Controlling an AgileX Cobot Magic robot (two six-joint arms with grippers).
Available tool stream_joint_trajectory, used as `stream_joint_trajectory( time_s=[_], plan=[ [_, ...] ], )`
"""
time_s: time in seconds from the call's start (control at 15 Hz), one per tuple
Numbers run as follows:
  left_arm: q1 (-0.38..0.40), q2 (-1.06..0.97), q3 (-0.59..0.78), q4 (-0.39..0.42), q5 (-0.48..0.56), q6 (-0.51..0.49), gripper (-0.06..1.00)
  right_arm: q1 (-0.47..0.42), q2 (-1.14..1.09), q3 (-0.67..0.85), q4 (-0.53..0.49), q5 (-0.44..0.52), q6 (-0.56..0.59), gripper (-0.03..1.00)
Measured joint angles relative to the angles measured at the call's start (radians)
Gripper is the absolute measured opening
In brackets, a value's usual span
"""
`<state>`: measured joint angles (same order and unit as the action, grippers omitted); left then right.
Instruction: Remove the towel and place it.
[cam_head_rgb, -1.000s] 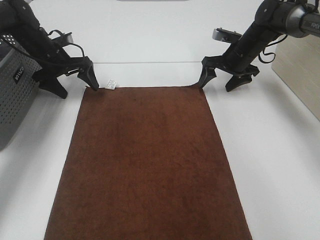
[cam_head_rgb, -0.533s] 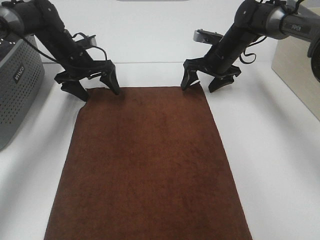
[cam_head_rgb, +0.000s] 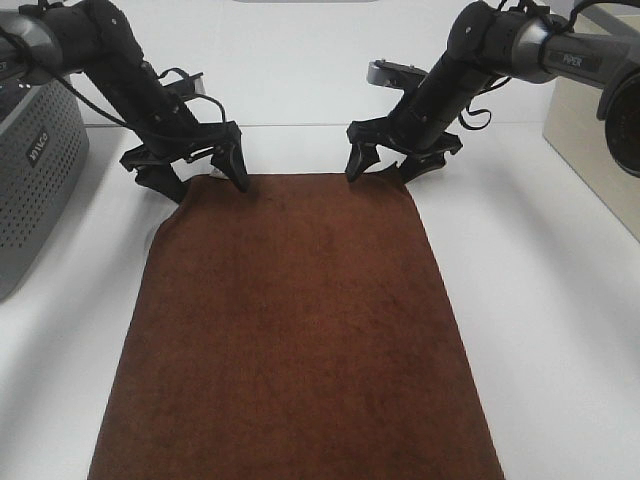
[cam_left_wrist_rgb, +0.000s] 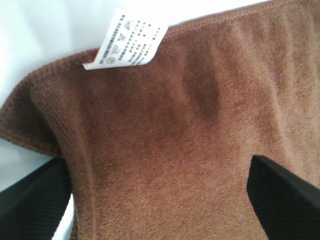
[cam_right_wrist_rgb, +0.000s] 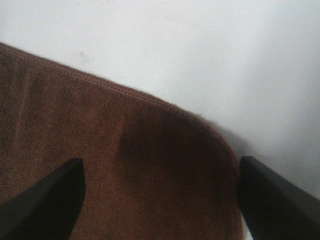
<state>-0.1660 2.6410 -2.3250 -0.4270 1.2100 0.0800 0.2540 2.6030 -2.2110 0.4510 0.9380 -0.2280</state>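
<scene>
The dark reddish-brown towel (cam_head_rgb: 295, 330) lies flat on the white table, its near end running out of the view. My left gripper (cam_head_rgb: 210, 185) is open and straddles the towel's far left corner, which is slightly bunched. In the left wrist view the towel (cam_left_wrist_rgb: 200, 125) and its white tag (cam_left_wrist_rgb: 127, 40) lie between the open fingers (cam_left_wrist_rgb: 30, 200) of the left gripper (cam_left_wrist_rgb: 157, 200). My right gripper (cam_head_rgb: 380, 173) is open over the far right corner. The right wrist view shows that corner (cam_right_wrist_rgb: 125, 165) between the fingers of the right gripper (cam_right_wrist_rgb: 160, 200).
A grey perforated basket (cam_head_rgb: 30, 170) stands at the left edge of the table. A light wooden board (cam_head_rgb: 600, 150) lies at the right edge. The white table (cam_head_rgb: 540, 300) shows bare on both sides of the towel.
Both grippers have moved inward along the towel's far edge and now straddle its two far corners. The white tag is now partly hidden under the left gripper in the exterior view.
</scene>
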Motion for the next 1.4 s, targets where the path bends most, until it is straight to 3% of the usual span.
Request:
stream_joint_trajectory(
  time_s=[0.4,0.53,0.67,0.8,0.87,1.07,1.2,1.4],
  plan=[
    [0.000,0.002,0.000,-0.002,-0.001,-0.024,0.82,0.000,0.006,0.000,-0.014,-0.022,0.000,0.64],
    [0.000,0.002,0.000,-0.003,-0.003,-0.024,0.81,0.000,0.007,0.000,-0.050,-0.029,0.000,0.49],
    [0.000,0.004,0.000,-0.002,-0.003,-0.024,0.74,0.000,0.011,0.000,-0.062,-0.032,0.000,0.25],
    [0.000,0.007,0.000,0.021,-0.006,-0.024,0.60,0.000,0.013,0.000,-0.064,-0.032,0.000,0.05],
    [0.000,0.009,0.000,0.040,-0.006,-0.024,0.51,0.000,0.014,0.000,-0.065,-0.033,0.000,0.01],
    [0.000,0.012,0.001,0.069,-0.010,-0.017,0.20,0.000,0.014,0.000,-0.088,-0.042,0.003,0.01],
    [0.000,0.015,0.001,0.076,-0.017,0.014,0.05,0.001,0.014,0.000,-0.107,-0.051,0.003,0.01],
    [0.000,0.015,0.001,0.080,-0.033,0.043,0.01,0.001,0.014,0.000,-0.121,-0.059,0.004,0.01]
  ],
)
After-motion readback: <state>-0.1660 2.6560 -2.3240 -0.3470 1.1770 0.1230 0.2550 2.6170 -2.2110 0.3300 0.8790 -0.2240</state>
